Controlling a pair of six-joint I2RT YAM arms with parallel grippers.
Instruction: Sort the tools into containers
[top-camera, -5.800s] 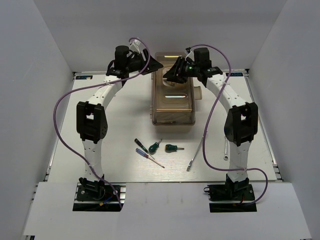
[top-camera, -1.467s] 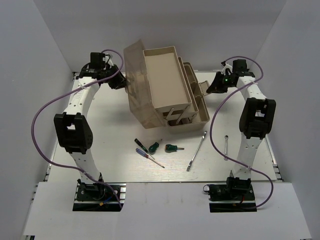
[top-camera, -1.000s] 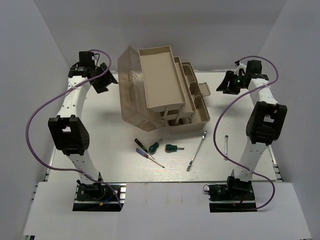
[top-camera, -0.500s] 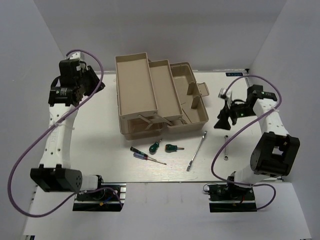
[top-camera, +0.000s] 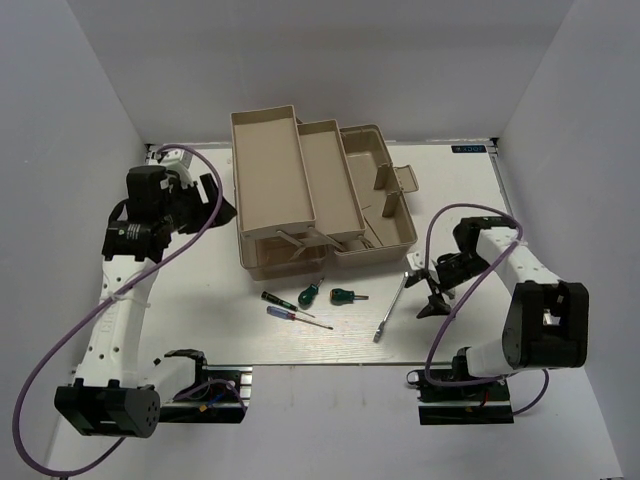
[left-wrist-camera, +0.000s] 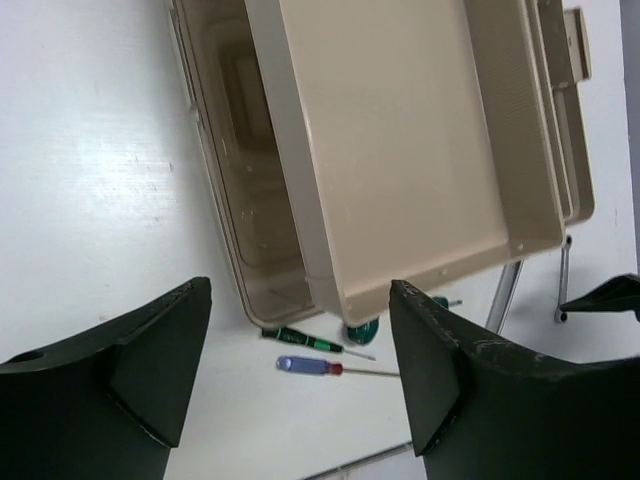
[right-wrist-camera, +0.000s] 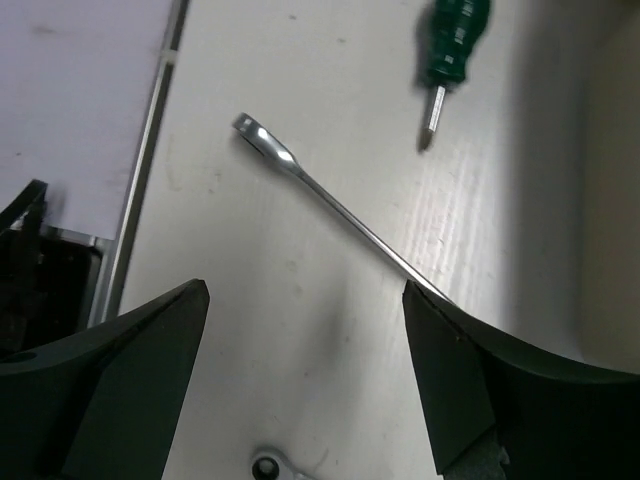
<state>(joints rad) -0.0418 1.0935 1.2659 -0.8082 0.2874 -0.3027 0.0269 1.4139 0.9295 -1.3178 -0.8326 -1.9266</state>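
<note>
Tan toolbox (top-camera: 375, 215) wide open on desk (top-camera: 200, 290).
Left claw (left-wrist-camera: 298, 300) spread empty beside trays (left-wrist-camera: 400, 150); right claw (right-wrist-camera: 305, 292) spread empty by long wrench (right-wrist-camera: 330, 205).

Short wrench (right-wrist-camera: 272, 467) mostly off-frame (bottom edge)

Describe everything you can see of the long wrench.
The long wrench is a slim, shiny silver bar, metal by its look, with a small head at its near end. It lies flat on the white table, slanting from just before the toolbox toward the near edge. Nothing visibly touches it; the open right gripper hangs over it.
</note>
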